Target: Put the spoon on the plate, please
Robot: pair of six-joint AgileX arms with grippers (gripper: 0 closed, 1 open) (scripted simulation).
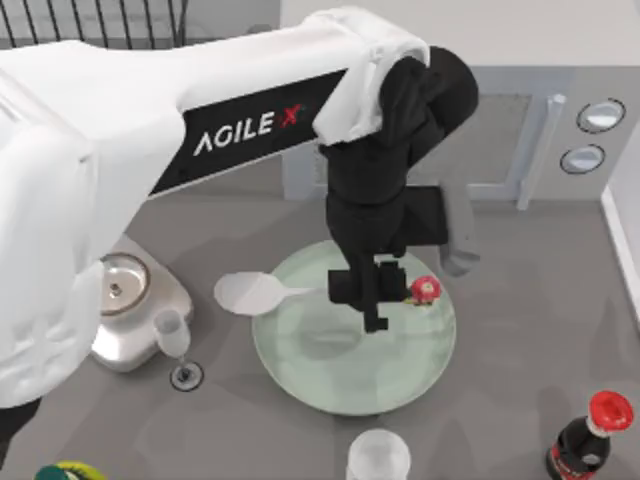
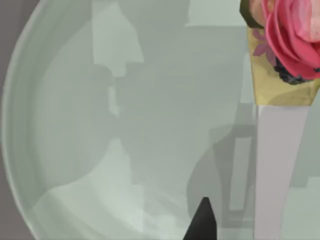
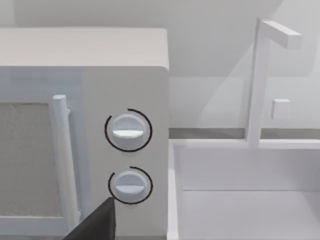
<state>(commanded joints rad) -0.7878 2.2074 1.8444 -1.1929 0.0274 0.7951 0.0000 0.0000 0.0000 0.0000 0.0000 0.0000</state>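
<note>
- The left arm reaches across the top view from the left, and its wrist hides much of the middle of the spoon (image 1: 262, 292): the handle disappears under the left gripper (image 1: 374, 300) and comes out again as the small red ornament (image 1: 426, 289) on the other side.
- Whether the fingers actually press on the handle I cannot tell — the gripper body covers that spot from above, and the left wrist view gives just one dark fingertip (image 2: 202, 222) at the picture's edge, close beside the white handle (image 2: 277, 170) but not plainly touching it.
- The spoon lies roughly level across the upper part of the plate (image 1: 330, 375). Its broad white bowl juts out past the plate's left rim over the grey table (image 1: 520, 330), while the handle and ornament are above the plate.
- If the spoon rests on the plate or is held just clear of it is hard to make out.
- In the left wrist view the ornament (image 2: 290, 40) is cut off by the frame, and the arm's shadow falls across the pale green plate surface (image 2: 65, 125).
- The right wrist view faces a white microwave (image 3: 85, 130) with two round knobs and a white sink (image 3: 250, 190); a dark finger corner (image 3: 97, 225) of the right gripper pokes in — too little to judge its opening.
- Left of the plate stand a kitchen scale (image 1: 125, 310) and a small clear stemmed glass (image 1: 175, 345); a red-capped bottle (image 1: 590, 435) stands well apart at lower right.
</note>
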